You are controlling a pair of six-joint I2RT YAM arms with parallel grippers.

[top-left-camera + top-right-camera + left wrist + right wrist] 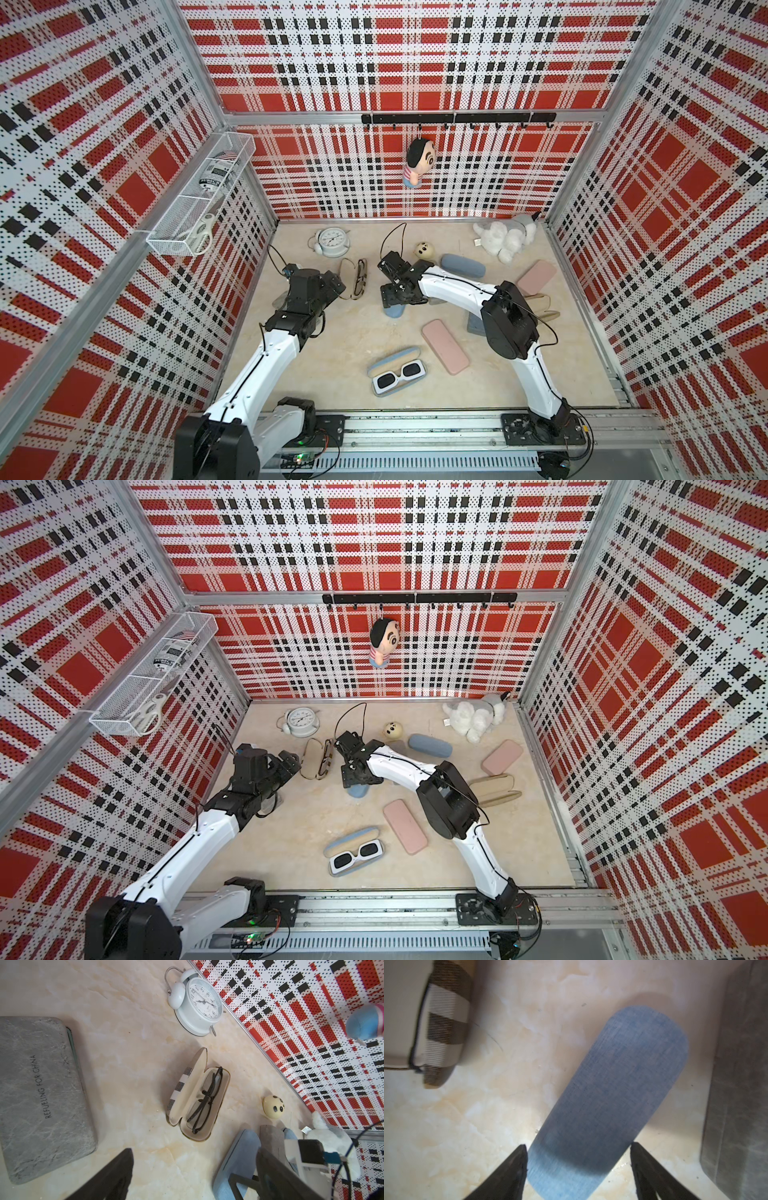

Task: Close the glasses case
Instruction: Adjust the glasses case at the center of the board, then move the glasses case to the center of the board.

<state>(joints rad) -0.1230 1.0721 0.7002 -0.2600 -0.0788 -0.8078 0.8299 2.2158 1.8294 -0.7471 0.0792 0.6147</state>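
Top views overhead, whole scene; right wrist cam low, close, on blue case (612,1095); left higher, on plaid case.

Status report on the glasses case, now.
Left gripper open, facing the beige plaid-trimmed glasses case: lid up, black spectacles inside. Right gripper open, straddling a closed blue fabric case beside it. Nothing between left gripper and case.

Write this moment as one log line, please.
left gripper: open, near plaid case | right gripper: open, astride blue case | plaid case: lid up, glasses inside
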